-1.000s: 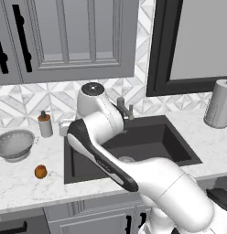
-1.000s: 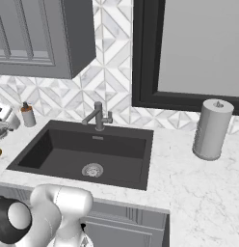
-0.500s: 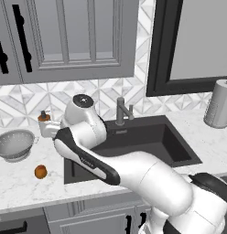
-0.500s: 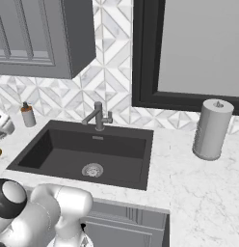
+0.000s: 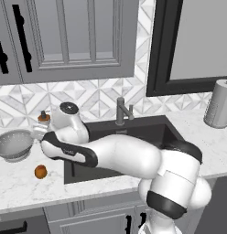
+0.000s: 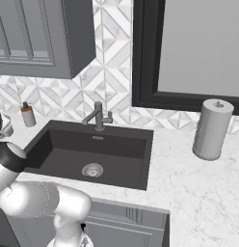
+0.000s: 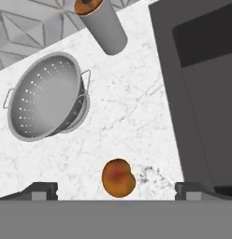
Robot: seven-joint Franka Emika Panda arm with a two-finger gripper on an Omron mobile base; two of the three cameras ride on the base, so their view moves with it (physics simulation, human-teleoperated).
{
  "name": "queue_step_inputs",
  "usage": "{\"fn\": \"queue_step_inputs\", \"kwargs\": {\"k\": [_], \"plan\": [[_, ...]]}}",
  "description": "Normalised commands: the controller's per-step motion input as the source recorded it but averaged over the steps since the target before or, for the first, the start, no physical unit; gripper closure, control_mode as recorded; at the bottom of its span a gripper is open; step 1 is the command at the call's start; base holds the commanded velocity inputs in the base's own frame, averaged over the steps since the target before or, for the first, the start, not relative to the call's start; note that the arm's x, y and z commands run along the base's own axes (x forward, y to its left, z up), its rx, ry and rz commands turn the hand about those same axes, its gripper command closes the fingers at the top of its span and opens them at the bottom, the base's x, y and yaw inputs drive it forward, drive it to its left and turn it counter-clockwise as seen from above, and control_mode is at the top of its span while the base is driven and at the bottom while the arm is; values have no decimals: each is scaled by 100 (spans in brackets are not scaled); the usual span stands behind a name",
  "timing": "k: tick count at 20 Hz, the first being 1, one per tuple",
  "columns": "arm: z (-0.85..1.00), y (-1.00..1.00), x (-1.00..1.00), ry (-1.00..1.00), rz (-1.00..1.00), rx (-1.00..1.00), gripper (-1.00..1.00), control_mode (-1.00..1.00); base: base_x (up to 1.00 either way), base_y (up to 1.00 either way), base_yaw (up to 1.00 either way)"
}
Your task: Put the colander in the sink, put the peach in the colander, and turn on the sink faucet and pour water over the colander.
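Gripper (image 7: 115, 189) state: fingers spread wide, nothing between them; in the hand view only the two dark fingertips (image 7: 40, 190) show above the bottom edge. In the left base view the arm's wrist hides the gripper itself.

Colander (image 5: 14, 144): upright on the white marble counter (image 5: 17, 187) left of the sink (image 5: 147, 132), bowl empty. Its rim is partly covered by the arm in the left base view.

Peach (image 5: 40, 172): on the counter in front of the colander, apart from it; in the hand view it lies between the fingertips' line, untouched.

Soap dispenser (image 5: 43, 119): behind the colander, partly hidden.

Sink basin: empty, drain (image 6: 92, 170) visible. Sink faucet (image 6: 98, 116) stands at the back rim.

Arm pose: reaches leftward across the sink, hand pointing down over the counter.
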Motion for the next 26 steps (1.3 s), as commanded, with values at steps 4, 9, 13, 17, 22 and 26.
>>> {"fn": "queue_step_inputs", "kwargs": {"k": [4,9,13,17,22,26], "plan": [[-19,45,36,9,-10,0,-100,-100,0,0,0],[-20,44,25,9,-11,0,-100,-100,0,0,0],[-24,39,25,8,-10,0,-100,-100,0,0,0],[-28,41,25,4,-11,0,-100,-100,0,0,0],[-21,38,26,0,-10,0,-100,-100,0,0,0],[-13,31,27,1,-11,0,-100,-100,0,0,0]]}}
